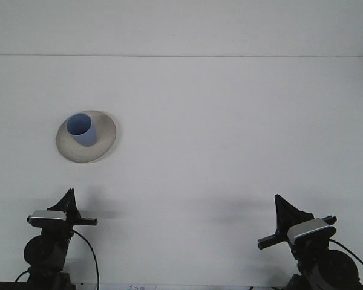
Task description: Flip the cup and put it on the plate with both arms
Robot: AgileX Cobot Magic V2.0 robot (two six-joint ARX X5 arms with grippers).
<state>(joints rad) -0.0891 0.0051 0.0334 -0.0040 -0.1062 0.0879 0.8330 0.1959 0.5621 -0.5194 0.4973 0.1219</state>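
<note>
A blue cup stands upright, mouth up, on the left part of a round off-white plate at the left of the white table. My left gripper sits low near the front edge, well below the plate and apart from it, holding nothing. At the front right, my right gripper is higher up and far from the cup, holding nothing.
The white table runs back to a pale wall. Black arm bases and cables show at the bottom corners.
</note>
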